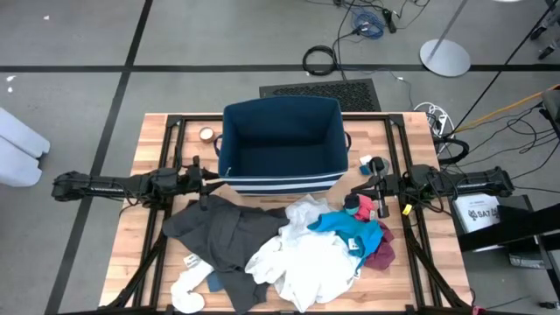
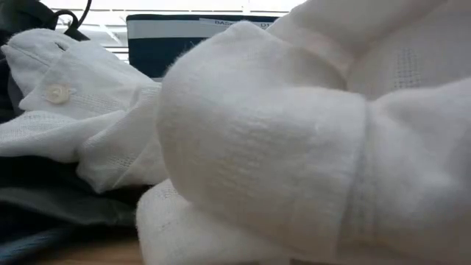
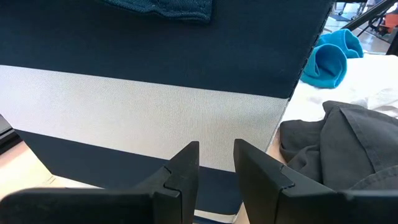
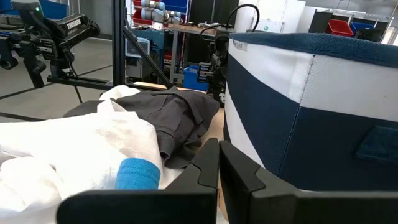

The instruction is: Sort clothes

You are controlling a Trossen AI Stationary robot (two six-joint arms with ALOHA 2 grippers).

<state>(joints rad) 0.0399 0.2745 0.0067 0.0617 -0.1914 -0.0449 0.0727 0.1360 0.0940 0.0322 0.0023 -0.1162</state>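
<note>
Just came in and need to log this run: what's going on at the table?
A laundry sort that looks barely begun. The clothes lie heaped on the table's near side, in front of the navy bin. Neither arm holds anything: the left gripper, jaws apart, faces the bin's striped wall, and the right gripper, shut, hovers beside the pile's teal piece.

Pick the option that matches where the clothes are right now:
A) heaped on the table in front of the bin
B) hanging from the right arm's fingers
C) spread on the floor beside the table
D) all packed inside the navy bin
A: the high view shows the clothes heaped on the wooden table in front of the navy bin, whose inside looks bare.
</note>
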